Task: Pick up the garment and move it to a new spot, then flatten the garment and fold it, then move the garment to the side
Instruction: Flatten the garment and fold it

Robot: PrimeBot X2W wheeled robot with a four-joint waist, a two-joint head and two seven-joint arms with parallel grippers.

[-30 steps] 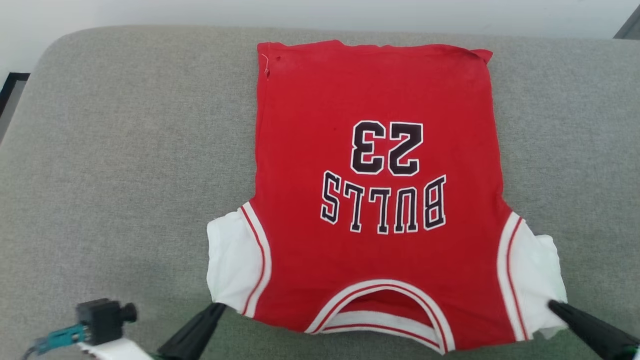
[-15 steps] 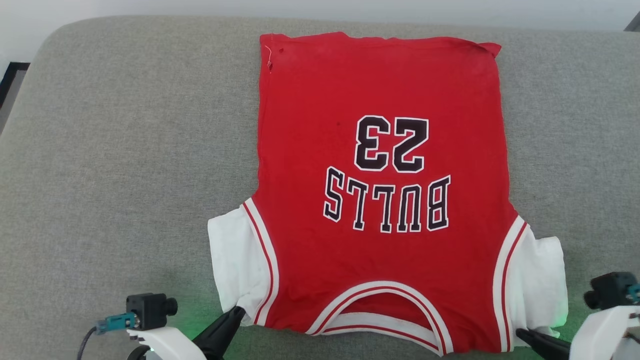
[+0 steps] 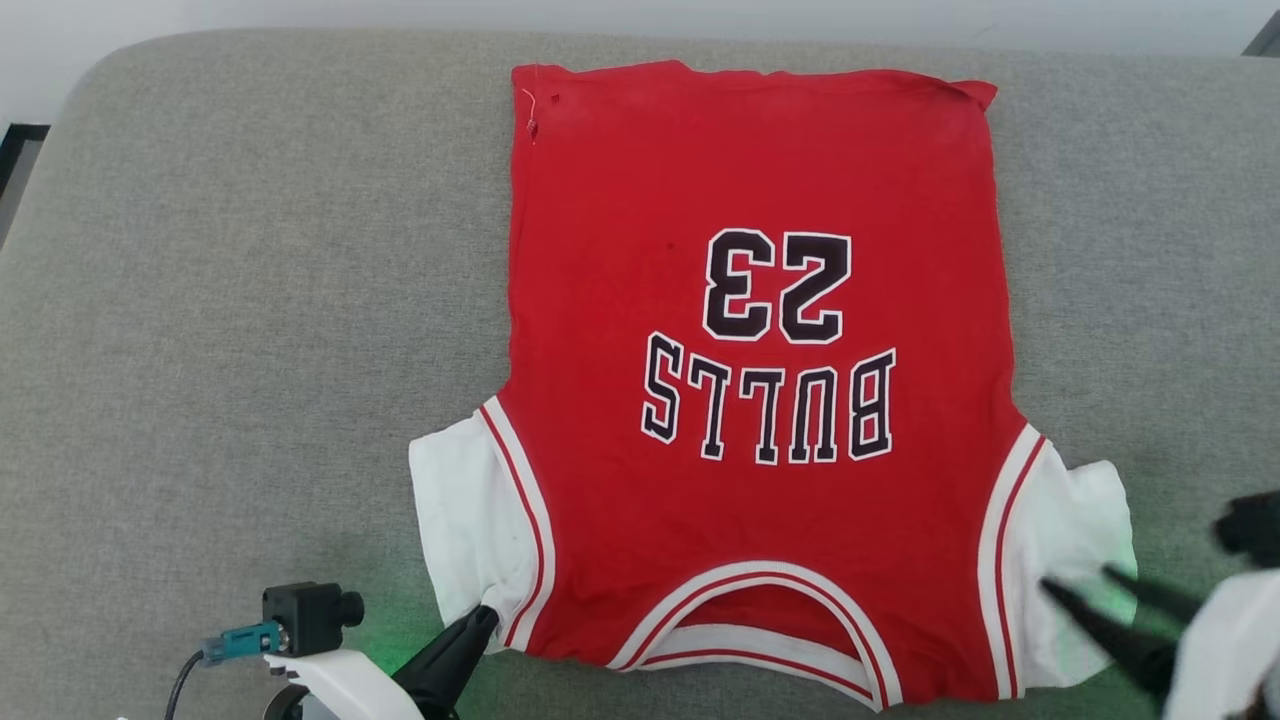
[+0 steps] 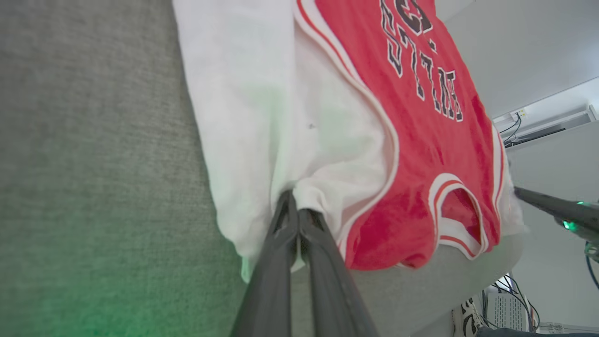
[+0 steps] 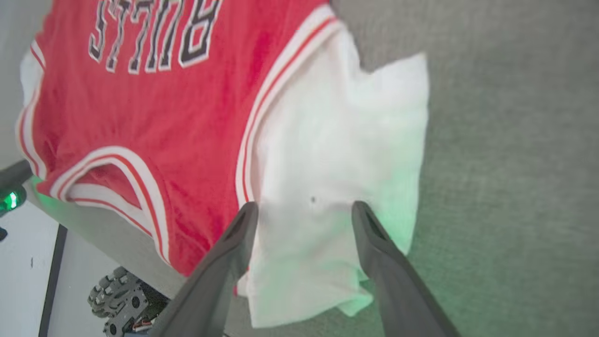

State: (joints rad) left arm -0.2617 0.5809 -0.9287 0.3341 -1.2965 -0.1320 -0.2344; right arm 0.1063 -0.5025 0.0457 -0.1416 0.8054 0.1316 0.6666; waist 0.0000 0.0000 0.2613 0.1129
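Note:
The garment [image 3: 760,400] is a red jersey with white shoulder panels and black lettering, spread flat on the grey cushion, collar toward me. My left gripper [image 3: 485,615] is shut on the white shoulder panel [image 4: 299,196] at the jersey's near left corner, with cloth bunched between its fingers [image 4: 292,234]. My right gripper [image 3: 1080,585] hovers open over the white panel [image 5: 337,154] at the near right corner. Its two fingers [image 5: 238,234] are spread apart above the cloth with nothing held between them.
The grey cushion [image 3: 250,300] stretches wide to the jersey's left, with a narrower strip to the right. Its front edge lies just below the collar. A wheeled base and floor [image 5: 117,299] show beyond that edge. A white wall runs behind the cushion.
My right gripper has let go of the near right corner, opened, and lifted up over the white panel. The left gripper keeps its hold on the left corner. The camera shifted slightly.

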